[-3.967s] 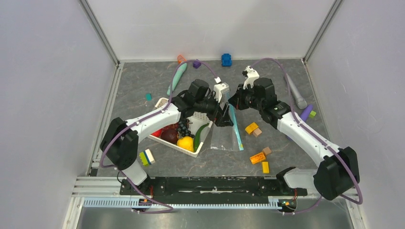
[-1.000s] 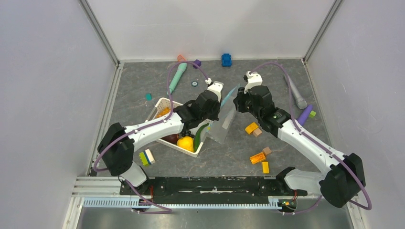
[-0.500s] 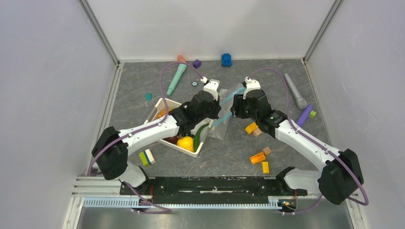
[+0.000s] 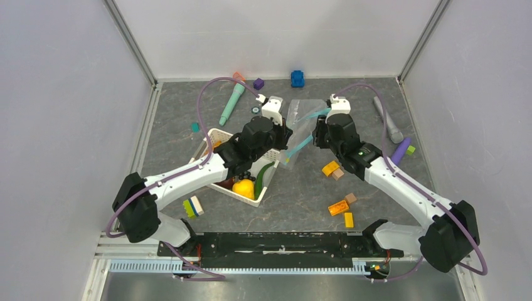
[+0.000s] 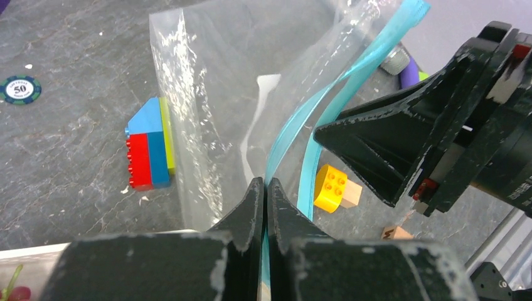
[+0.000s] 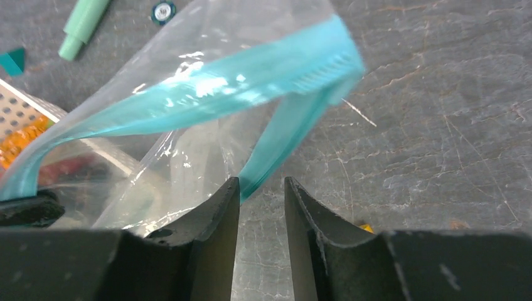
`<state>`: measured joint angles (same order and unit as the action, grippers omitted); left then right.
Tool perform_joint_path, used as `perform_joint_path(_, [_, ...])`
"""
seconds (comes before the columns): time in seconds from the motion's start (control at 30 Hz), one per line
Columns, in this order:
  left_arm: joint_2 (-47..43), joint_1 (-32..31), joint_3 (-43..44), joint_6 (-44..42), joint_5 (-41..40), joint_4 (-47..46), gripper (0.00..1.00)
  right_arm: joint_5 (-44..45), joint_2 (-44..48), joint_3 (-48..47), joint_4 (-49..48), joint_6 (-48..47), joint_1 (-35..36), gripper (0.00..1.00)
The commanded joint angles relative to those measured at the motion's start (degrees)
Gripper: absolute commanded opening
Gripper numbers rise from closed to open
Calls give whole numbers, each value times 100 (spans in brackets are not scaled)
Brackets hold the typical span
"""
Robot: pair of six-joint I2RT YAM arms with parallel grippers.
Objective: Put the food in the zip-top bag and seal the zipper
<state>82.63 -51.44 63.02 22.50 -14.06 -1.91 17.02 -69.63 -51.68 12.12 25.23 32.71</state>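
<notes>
Taking hold of the zip-top bag [image 4: 300,117] with the left gripper is what has just happened: four seconds ago it already hung from the right gripper, and now it hangs in the air between the two arms, carried toward the far side of the table. Over the last second the two lips of the zipper [image 5: 351,69] have also parted, so the mouth now gapes in a narrow wedge.

The left gripper [image 5: 265,183] is clenched on one teal lip, fingers pressed together with the strip caught between them. The right gripper [image 6: 262,183] shows a narrow gap between its fingertips, and the other lip runs down into that gap against one finger; whether it truly pinches the strip I cannot tell.

The food is not in the bag. The yellow fruit [image 4: 243,187] and green pod [image 4: 263,174] sit in the basket, under the left arm. I judge this the opening step: the mouth must spread wider, and one gripper must come free, before anything goes in.
</notes>
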Motion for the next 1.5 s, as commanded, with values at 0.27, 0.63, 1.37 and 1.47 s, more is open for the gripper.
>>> perform_joint_path(0.27, [-80,-24,314,-46,451,-810,2,-685,240,-404,-1131,524,-317,48])
perform_joint_path(0.63, [-92,-24,171,232,462,-1055,2,-1107,230,-149,-1540,895,-379,49])
perform_joint_path(1.37, [-82,392,100,349,-1878,-175,2,510,-219,-1611,1902,-1582,-1504,13])
perform_joint_path(1.47, [-162,574,-21,393,-1933,-40,2,224,-172,-1659,1863,-1888,-1526,11])
